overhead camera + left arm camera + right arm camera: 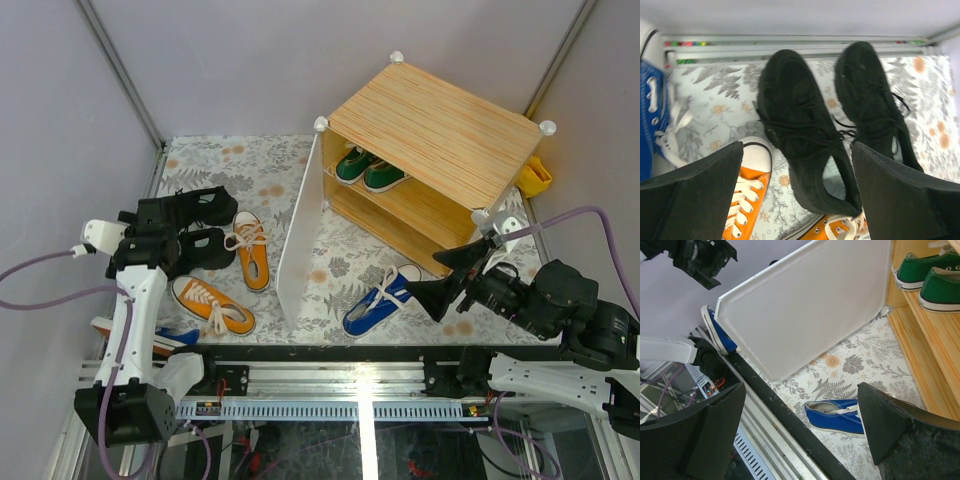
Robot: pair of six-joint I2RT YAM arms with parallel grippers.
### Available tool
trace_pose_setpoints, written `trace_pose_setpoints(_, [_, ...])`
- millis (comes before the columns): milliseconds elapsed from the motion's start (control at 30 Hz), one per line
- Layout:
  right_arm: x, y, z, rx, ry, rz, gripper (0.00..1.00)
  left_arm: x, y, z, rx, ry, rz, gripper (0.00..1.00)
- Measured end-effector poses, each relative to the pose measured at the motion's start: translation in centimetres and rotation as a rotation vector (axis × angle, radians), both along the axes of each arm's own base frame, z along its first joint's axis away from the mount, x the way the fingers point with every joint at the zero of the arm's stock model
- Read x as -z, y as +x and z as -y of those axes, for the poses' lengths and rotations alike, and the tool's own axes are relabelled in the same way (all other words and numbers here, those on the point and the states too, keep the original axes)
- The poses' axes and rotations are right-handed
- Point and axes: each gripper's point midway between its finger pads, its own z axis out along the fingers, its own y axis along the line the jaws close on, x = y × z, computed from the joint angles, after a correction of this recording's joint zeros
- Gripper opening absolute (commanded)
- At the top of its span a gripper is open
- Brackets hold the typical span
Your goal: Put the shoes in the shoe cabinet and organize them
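- Floral surface (340, 268) carries shoe cabinet (430, 140), green shoes (368, 170) inside.
- Left jaws gape above black shoes (805, 135).
- Right jaws gape near blue shoe (832, 420).

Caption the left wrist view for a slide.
Open left gripper poised over two black shoes, orange sneakers and a blue sneaker alongside.

pale lilac-grey walls (250, 60) close the space on three sides, with slim metal posts (120, 70) running down the two back corners. a white cloth (250, 165) printed with grey leaves and small orange flowers is spread flat below them. a ribbed aluminium rail (330, 408) lies along the near edge, a bright streak of light (362, 388) glaring on it. a small yellow object (535, 177) sits by the right wall.
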Motion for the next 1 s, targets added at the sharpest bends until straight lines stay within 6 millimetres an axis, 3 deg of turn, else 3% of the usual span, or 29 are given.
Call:
trace_pose_setpoints(267, [0.3,-0.3,-0.2,-0.016,0.008,-0.017,0.99,5.4,-5.1,-2.0,-0.272,-0.134,-0.093,0.93])
trace_pose_setpoints(433, [0.5,-0.4,-0.4,-0.023,0.005,-0.026,0.99,7.7,-7.5,-2.6,-0.417,-0.188,-0.185,0.95])
trace_pose_setpoints(667, [0.9,-0.5,-1.0,-0.041,-0.005,-0.036,0.99,8.2,-12.2,-2.4,-0.581,-0.194,-0.201,0.96])
trace_pose_setpoints(833, [2.0,-0.6,-1.8,-0.061,-0.032,-0.06,0.99,7.9,-14.0,-3.0,-0.613,-0.147,-0.193,0.98])
trace_pose_setpoints(1000, [2.5,-0.6,-1.9,-0.062,-0.039,-0.071,0.99,8.8,-15.3,-4.0,-0.627,-0.119,-0.278,0.99])
